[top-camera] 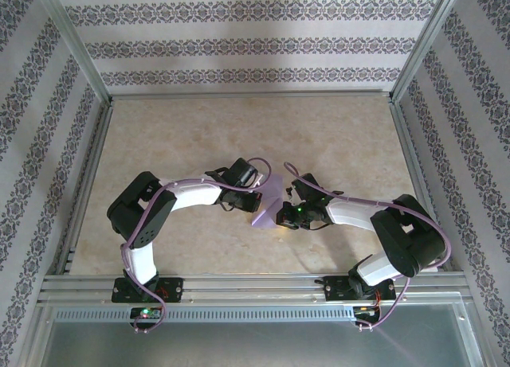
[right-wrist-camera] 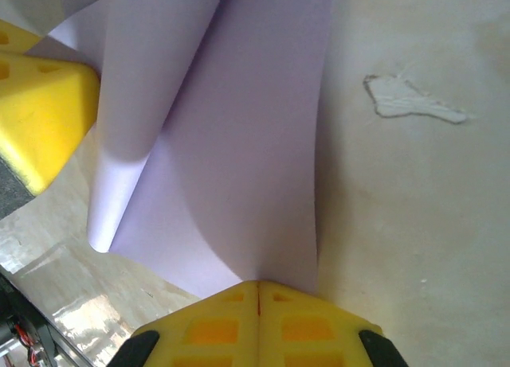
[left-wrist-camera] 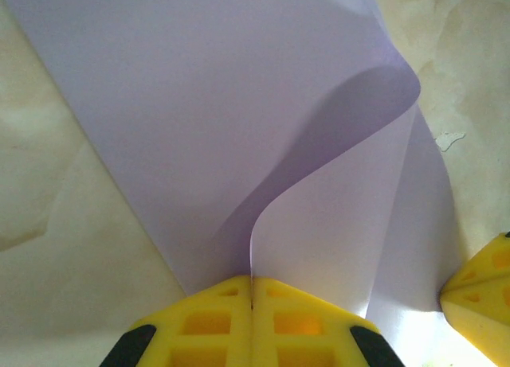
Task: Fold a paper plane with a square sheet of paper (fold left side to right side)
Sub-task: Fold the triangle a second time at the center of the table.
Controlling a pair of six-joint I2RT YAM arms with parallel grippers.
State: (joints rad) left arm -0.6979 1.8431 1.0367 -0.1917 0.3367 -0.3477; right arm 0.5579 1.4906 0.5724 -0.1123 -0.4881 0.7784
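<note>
Curled square sheet of paper [left-wrist-camera: 223, 104], left pincer [left-wrist-camera: 252, 302] clenched on one edge, right pincer [right-wrist-camera: 257, 302] clenched on another

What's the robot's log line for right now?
left gripper: shut on paper | right gripper: shut on paper | paper: curled over, not flat

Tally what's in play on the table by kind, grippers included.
lavender paper sheet: 1
grippers, yellow fingers, each shut on the sheet: 2 (left gripper, right gripper)
Total: 3
</note>
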